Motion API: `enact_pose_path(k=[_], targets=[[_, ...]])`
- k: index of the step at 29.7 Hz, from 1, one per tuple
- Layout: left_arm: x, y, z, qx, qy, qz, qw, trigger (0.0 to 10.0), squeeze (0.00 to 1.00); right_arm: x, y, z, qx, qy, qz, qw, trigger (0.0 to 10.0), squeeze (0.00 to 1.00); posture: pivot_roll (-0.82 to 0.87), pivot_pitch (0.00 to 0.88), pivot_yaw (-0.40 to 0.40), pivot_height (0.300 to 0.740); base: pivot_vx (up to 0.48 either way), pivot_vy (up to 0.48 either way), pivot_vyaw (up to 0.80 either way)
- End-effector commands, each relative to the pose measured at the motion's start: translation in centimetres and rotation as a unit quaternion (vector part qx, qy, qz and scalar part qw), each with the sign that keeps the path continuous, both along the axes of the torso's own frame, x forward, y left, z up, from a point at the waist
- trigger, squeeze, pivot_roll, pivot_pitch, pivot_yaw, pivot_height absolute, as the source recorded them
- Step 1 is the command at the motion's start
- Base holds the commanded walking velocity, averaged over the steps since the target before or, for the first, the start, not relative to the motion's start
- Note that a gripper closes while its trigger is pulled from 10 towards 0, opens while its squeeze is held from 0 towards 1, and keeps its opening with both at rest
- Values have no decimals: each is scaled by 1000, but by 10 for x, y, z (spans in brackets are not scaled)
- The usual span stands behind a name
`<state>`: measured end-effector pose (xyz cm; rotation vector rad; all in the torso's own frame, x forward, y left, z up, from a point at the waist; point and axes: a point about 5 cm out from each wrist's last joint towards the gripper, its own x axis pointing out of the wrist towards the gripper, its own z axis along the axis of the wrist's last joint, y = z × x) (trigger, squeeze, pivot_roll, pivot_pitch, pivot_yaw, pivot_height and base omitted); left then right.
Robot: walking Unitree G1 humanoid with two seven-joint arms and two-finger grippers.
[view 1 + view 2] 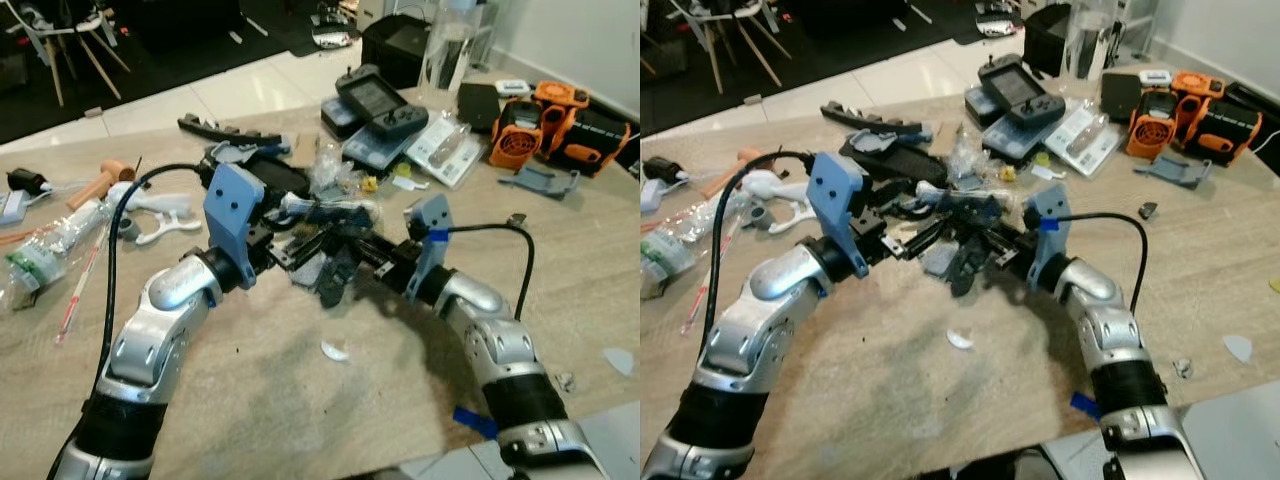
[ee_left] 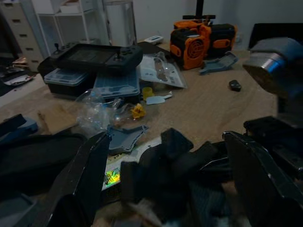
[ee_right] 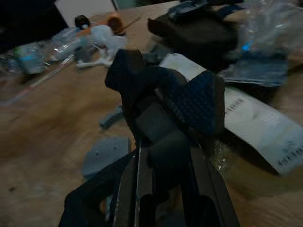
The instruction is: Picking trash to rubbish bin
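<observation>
Grasping step: right gripper (image 3: 161, 156) pinches a crumpled dark grey plastic scrap (image 3: 161, 94) just above the cluttered wooden table (image 1: 300, 400), left gripper (image 2: 165, 189) spread wide beside it; next comes lifting toward a bin, seemingly.

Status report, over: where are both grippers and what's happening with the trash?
Right gripper shut on crumpled dark foam scrap. Left gripper open, fingers either side of that scrap. Clear plastic wrappers and grey plastic bracket close behind.
</observation>
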<state>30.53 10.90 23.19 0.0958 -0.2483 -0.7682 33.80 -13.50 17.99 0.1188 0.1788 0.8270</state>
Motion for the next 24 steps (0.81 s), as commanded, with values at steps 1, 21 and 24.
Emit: enact_pose_path(k=[1,21,24], targets=[[-2,1,-1,3,4,-7,1000,10000,0,-1,-3,19,12,-8,5,1000,10000,0,12,202,113,740,0,0,0],[3,2,3,-10,-8,12,1000,10000,0,15,-43,107,43,-217,-76,972,10000,0,8,214,119,740,0,0,0],[3,1,5,-15,-10,12,1000,10000,0,37,-50,84,-7,-237,-153,959,10000,0,27,237,118,740,0,0,0]])
